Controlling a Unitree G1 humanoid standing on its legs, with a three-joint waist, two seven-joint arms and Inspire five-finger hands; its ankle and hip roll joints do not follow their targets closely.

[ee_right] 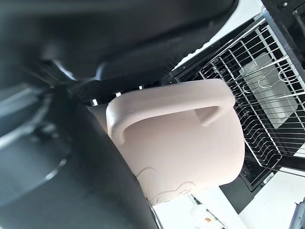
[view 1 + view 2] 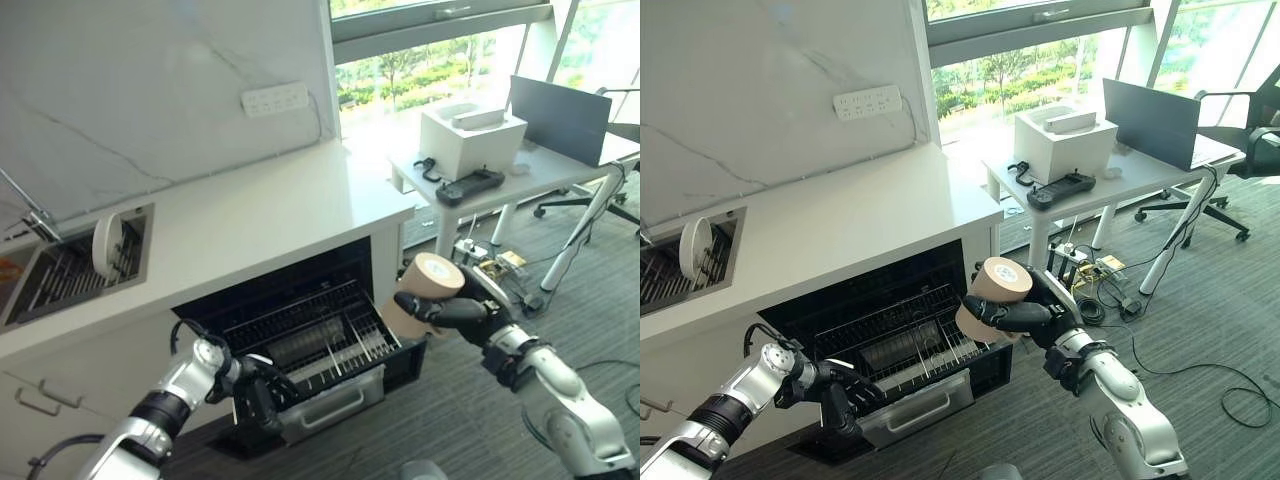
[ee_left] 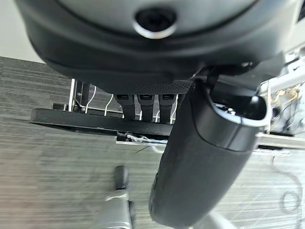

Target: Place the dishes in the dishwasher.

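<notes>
A beige mug [image 2: 425, 290] is tilted upside down in my right hand [image 2: 455, 312], which is shut on it just past the right end of the dishwasher's pulled-out wire rack [image 2: 300, 335]. In the right wrist view the mug [image 1: 190, 143] shows its handle, with the rack beyond it. My left hand [image 2: 255, 395] is at the front left corner of the dishwasher drawer [image 2: 330, 405], and its fingers [image 3: 143, 105] are spread open at the drawer's black edge. A white plate [image 2: 104, 243] stands upright in the sink rack [image 2: 60, 275] on the counter.
The white counter [image 2: 270, 215] runs above the dishwasher. To the right stands a white table [image 2: 540, 180] with a box, a black controller and a dark screen. Cables and a power strip [image 2: 490, 268] lie on the grey carpet by my right arm. An office chair [image 2: 620, 160] is at the far right.
</notes>
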